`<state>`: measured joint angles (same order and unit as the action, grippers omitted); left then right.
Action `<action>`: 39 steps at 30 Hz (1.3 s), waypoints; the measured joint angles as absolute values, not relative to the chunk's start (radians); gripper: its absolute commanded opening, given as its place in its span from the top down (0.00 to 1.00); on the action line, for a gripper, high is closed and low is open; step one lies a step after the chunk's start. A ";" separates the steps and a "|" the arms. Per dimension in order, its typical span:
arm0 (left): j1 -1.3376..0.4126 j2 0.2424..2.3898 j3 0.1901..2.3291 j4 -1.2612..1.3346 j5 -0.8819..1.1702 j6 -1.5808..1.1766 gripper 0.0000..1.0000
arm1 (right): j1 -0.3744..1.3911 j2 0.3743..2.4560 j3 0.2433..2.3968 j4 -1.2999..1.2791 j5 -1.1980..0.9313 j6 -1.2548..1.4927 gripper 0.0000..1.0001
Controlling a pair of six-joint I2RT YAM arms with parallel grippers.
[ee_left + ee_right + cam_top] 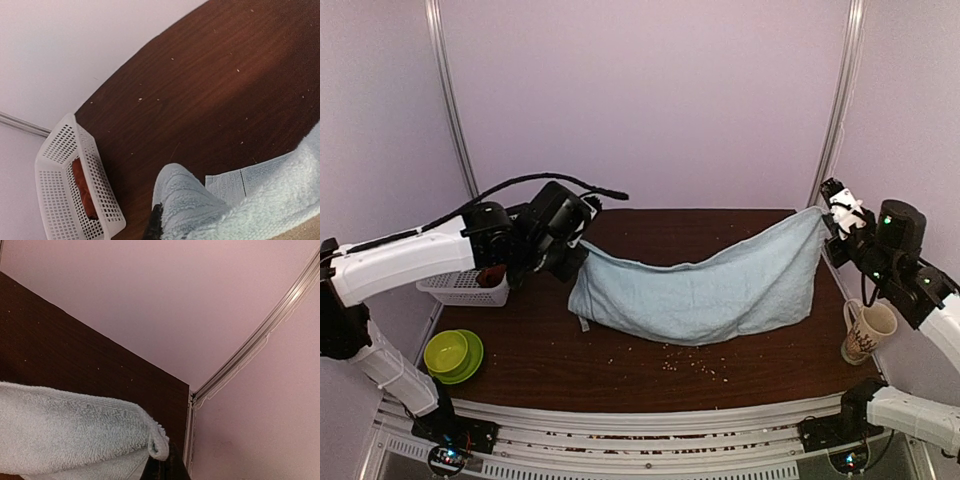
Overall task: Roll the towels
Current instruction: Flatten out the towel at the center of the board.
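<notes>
Dark brown wooden table [620,370] fills the scene. The pale light-blue terry cloth towel [710,285] is strung across the middle to far right, held up by its two top corners. It sags in a deep belly between them, and the lower edge rests on the table toward the near side.

The left gripper [575,255] is at the far left of the towel, fingers closed on its left corner. The left wrist view shows cloth bunched over one dark fingertip [155,225]. The right gripper [828,215] is high at the far right edge, fingers pinched on the right corner, with the hem curling over them in the right wrist view.

A white perforated plastic basket [460,288] sits at the left, just beside the left arm. The rust-red cloth [82,192] bunched inside it is likely the second towel. Also on the table:
- a lime-green plastic bowl on a plate [448,352], near left
- a cream ceramic mug [868,330], near right
- scattered pale crumbs [690,365] in front of the towel

Handling: the towel looks soft, limp and light, with no stiffness, so it drapes and folds wherever it is unsupported. The fluffy pile should grip well and is not slippery. Best hold is at the corners or the hem band. It probably has to be laid flat before rolling from a short end. The mug near the right arm is a knock risk.
</notes>
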<state>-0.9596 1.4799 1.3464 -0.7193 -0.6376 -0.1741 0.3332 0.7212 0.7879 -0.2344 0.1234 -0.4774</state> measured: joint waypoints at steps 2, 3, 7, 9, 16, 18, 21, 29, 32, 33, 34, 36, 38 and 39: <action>-0.960 1.548 1.387 -0.720 -0.605 -0.147 1.00 | 0.333 0.789 0.784 -0.228 0.172 -0.474 1.00; -0.960 1.608 1.398 -0.717 -0.589 -0.138 1.00 | 0.333 0.814 0.782 -0.226 0.193 -0.475 1.00; -0.960 1.724 1.401 -0.693 -0.480 -0.090 1.00 | 0.330 0.873 0.764 -0.207 0.284 -0.487 1.00; -0.960 1.752 1.388 -0.660 -0.410 -0.062 1.00 | 0.327 0.878 0.753 -0.199 0.320 -0.494 1.00; -0.960 1.933 1.389 -0.550 -0.255 -0.081 1.00 | 0.325 0.905 0.746 -0.169 0.387 -0.501 1.00; -0.960 2.011 1.397 -0.539 -0.236 -0.114 1.00 | 0.325 0.915 0.739 -0.168 0.393 -0.501 1.00; -0.964 2.086 1.450 -0.530 -0.233 -0.174 1.00 | 0.325 0.926 0.732 -0.167 0.398 -0.501 1.00; -0.966 2.073 1.429 -0.420 -0.228 -0.251 0.53 | 0.324 0.988 0.727 -0.167 0.411 -0.500 1.00; -0.966 1.932 1.295 -0.371 -0.253 -0.250 0.09 | 0.324 0.997 0.726 -0.167 0.411 -0.498 1.00; -0.966 1.880 1.259 -0.355 -0.266 -0.243 0.03 | 0.324 1.000 0.726 -0.167 0.411 -0.498 1.00; -0.966 1.811 1.216 -0.323 -0.289 -0.241 0.02 | 0.324 1.003 0.726 -0.167 0.411 -0.497 1.00; -0.966 1.704 1.163 -0.258 -0.340 -0.231 0.02 | 0.324 1.011 0.726 -0.168 0.410 -0.496 1.00; -0.966 1.618 1.110 -0.167 -0.389 -0.213 0.02 | 0.324 1.012 0.726 -0.169 0.408 -0.493 1.00; -0.964 1.576 1.076 -0.119 -0.408 -0.204 0.02 | 0.324 1.012 0.726 -0.168 0.408 -0.493 1.00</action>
<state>-0.9638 1.5764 1.0760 -0.1192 -0.4076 -0.2035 0.3244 1.0122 0.7258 -0.1680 0.4080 -0.4927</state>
